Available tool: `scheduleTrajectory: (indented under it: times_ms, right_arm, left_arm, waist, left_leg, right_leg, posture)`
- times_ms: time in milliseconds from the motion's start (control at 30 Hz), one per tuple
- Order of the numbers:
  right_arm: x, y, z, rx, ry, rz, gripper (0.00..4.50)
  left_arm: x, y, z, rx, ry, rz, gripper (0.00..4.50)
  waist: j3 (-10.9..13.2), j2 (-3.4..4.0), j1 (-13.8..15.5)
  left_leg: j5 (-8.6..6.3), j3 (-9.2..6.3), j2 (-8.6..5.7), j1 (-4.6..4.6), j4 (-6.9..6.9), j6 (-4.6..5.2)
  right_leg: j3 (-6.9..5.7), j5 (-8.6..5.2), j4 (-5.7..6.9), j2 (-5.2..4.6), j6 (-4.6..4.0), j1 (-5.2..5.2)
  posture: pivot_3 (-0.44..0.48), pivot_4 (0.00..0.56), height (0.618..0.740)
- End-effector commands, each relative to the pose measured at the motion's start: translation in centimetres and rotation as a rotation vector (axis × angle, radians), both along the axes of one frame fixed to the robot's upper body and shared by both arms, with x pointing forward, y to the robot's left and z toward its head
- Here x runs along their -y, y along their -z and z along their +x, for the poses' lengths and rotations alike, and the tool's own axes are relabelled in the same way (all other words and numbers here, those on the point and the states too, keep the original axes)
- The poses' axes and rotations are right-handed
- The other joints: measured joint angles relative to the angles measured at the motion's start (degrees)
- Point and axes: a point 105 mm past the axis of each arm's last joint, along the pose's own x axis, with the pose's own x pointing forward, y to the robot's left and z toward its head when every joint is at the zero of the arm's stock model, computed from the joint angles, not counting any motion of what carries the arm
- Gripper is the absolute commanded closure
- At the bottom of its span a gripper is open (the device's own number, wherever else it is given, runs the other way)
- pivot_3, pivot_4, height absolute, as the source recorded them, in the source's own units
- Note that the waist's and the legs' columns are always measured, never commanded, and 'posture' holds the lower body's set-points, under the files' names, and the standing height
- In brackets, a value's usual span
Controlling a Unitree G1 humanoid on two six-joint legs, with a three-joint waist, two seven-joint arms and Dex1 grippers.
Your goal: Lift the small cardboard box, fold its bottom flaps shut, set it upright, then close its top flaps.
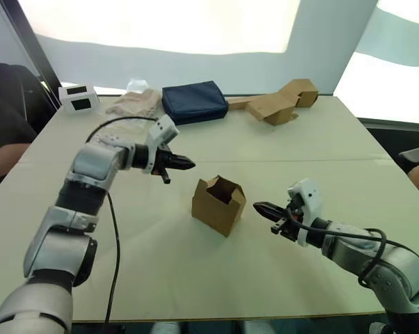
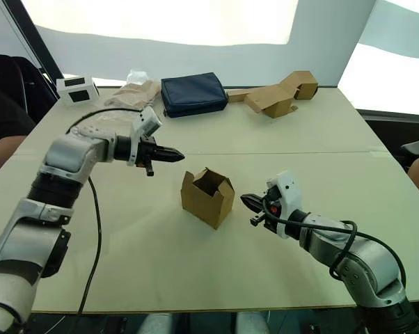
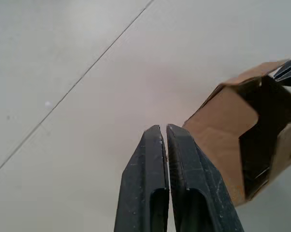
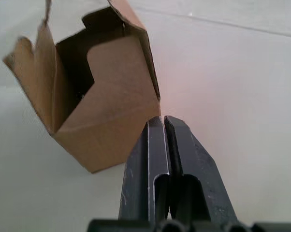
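Small cardboard box (image 1: 218, 204): standing mid-desk (image 1: 195, 278), top flaps gaping.
Left gripper (image 1: 184, 164) and right gripper (image 1: 260, 208) flanking it, fingers pressed together (holding nothing); should be staying shut, closing the top flaps.

The left arm, silver-grey with a white wrist housing, reaches forward and inward above the table, elbow bent, a black cable looping along it. Its black two-fingered left gripper (image 1: 184, 164) points toward the robot's right, fingers (image 3: 144, 183) pressed together. The right arm stretches low over the table, its black two-fingered right gripper (image 1: 259, 207) aimed leftward, fingers (image 4: 152, 159) likewise closed against each other, holding nothing.
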Motion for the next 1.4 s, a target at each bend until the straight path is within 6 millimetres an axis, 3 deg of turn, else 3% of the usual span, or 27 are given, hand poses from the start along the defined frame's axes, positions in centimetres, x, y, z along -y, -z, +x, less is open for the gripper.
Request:
scheduleTrajectory:
  times_ms: [33,100,267,433,633,1067,1267,1400]
  right_arm:
    - [-0.8,0.2,0.1,-0.013,-0.018,-0.010,4.50]
    - [-1.3,0.6,0.2,-0.036,-0.023,-0.008,4.50]
    - [-2.0,0.7,0.2,-0.047,-0.043,0.002,4.50]
    - [-2.4,0.0,0.4,-0.039,-0.050,0.045,4.50]
    - [-2.1,0.2,0.4,-0.041,-0.042,0.038,4.50]
    - [-1.3,0.7,0.9,-0.067,-0.037,-0.001,4.50]
    - [0.4,-0.9,1.8,-0.005,0.003,0.011,4.50]
    - [-0.1,-3.5,1.9,0.115,-0.046,0.097,4.50]
  left_arm:
    - [0.5,0.1,-0.5,0.057,0.036,0.002,4.46]
    - [0.6,1.5,-1.0,0.050,0.053,0.029,4.46]
    - [0.7,2.6,-1.9,0.040,0.083,0.060,4.46]
    - [0.2,4.1,-4.6,-0.021,0.188,0.105,4.46]
    - [0.6,4.2,-5.9,-0.050,0.232,0.105,4.46]
    - [0.0,4.7,-6.4,-0.068,0.243,0.134,4.46]
    - [-1.1,3.5,-6.4,-0.056,0.233,0.136,4.46]
    - [-0.7,0.5,-5.9,-0.025,0.233,-0.003,4.46]
  waist:
    - [0.0,0.00,0.0]
    - [0.0,0.00,-0.1]
    - [0.0,0.00,-0.1]
    - [0.0,0.02,-0.4]
    - [0.0,0.02,-0.1]
    - [0.0,0.02,-0.3]
    - [0.0,0.02,-0.2]
    - [0.0,0.01,-0.2]
  left_leg:
    - [0.00,-0.01,0.00,0.00,0.00,0.00]
    - [0.01,-0.01,0.00,0.00,0.00,-0.01]
    - [0.05,-0.03,0.00,0.06,0.01,-0.09]
    - [0.07,-0.02,0.00,0.12,0.01,-0.12]
    - [0.08,-0.05,0.00,0.11,0.02,-0.15]
    - [0.08,-0.05,-0.01,0.12,0.05,-0.14]
    - [0.08,-0.04,-0.01,0.12,0.05,-0.14]
    - [0.08,-0.04,0.00,0.12,0.05,-0.14]
  right_leg:
    - [0.00,0.00,0.04,-0.01,0.00,-0.01]
    - [0.01,0.00,0.11,0.00,0.00,-0.03]
    - [0.01,0.00,0.25,0.01,-0.01,-0.04]
    - [0.05,0.00,0.27,0.03,-0.02,-0.03]
    - [0.04,0.00,0.30,0.02,-0.02,-0.01]
    - [0.05,0.00,0.31,0.05,-0.02,0.00]
    - [0.05,0.00,0.30,0.05,-0.02,0.00]
    - [0.05,0.00,0.30,0.05,-0.02,0.00]
  posture:
    - [0.000,0.150,0.740]
    - [0.000,0.150,0.740]
    - [0.000,0.150,0.740]
    - [0.000,0.150,0.740]
    - [0.000,0.150,0.740]
    - [0.000,0.150,0.740]
    - [0.000,0.150,0.740]
    - [0.000,0.150,0.740]
